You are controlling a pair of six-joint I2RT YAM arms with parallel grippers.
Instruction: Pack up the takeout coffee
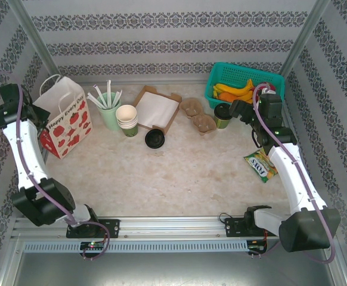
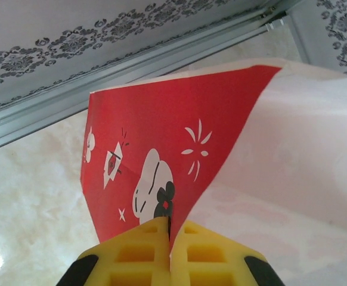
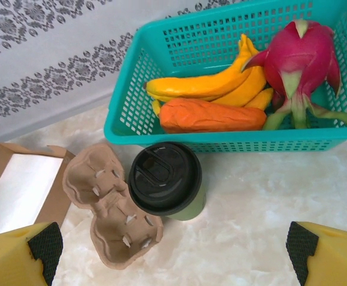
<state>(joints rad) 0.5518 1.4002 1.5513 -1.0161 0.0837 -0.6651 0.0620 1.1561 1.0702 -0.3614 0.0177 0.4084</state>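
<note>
Beside the basket, the takeout coffee is overhung by the wide-open, empty right gripper; a bag is pinched by the left gripper.

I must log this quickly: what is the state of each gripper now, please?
Left gripper: closed on the edge of the red-and-white paper bag.
Right gripper: open, empty, above the lidded green coffee cup.
</note>
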